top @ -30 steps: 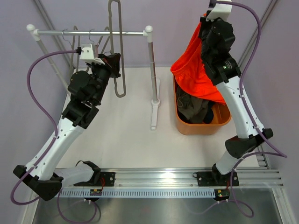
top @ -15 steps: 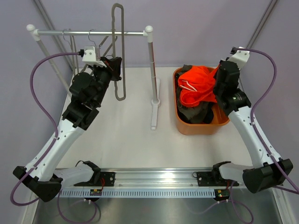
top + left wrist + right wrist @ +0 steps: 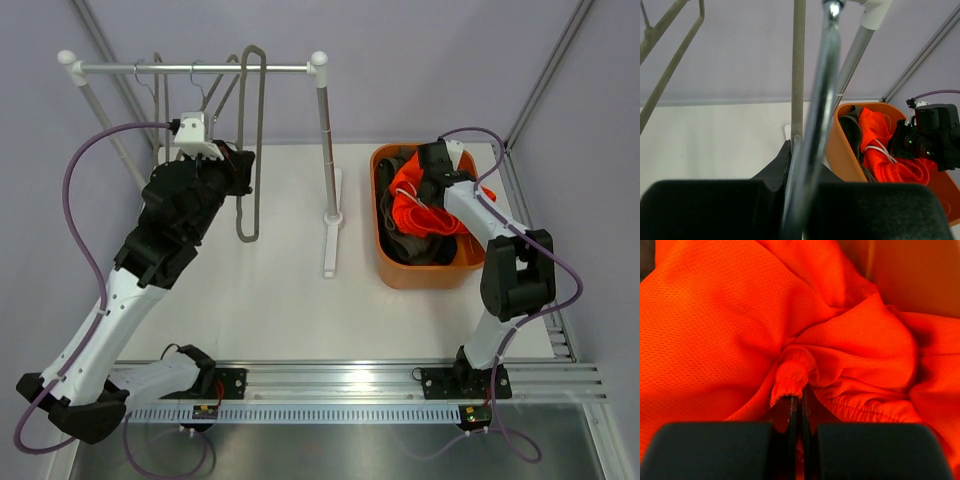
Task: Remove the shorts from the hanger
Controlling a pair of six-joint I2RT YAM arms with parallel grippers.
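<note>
right claw (image 3: pixel 798 407): clenched on a bunched fold of the orange shorts (image 3: pixel 412 200), down inside the bin (image 3: pixel 430 277)
left claw (image 3: pixel 232 165): clamped on the bare hanger (image 3: pixel 799 65), held upright just in front of the rack (image 3: pixel 200 70); can't tell if the hook is on the rail
shorts location: orange pair lies on top in the bin, with darker cloth (image 3: pixel 415 245) under it; colours down there are too murky to split
rack: no cloth on it that I can see
stage (my read): drop-off, release not yet made
risk 1: if the right arm lifts before the jaws part, the pinched fold comes up with it and the shorts get dragged over the rim onto the surface (image 3: pixel 280 290)
risk 2: the white drawstring (image 3: pixel 877 150) lies looped close to the claw and could catch a finger on the way out
risk 3: the hanger is held by thin wire only, so it could swivel or slip in the grip and knock the rack post if the left arm swings
risk 4: re-hooking could miss the rail, as the hook is hard to judge from this angle
</note>
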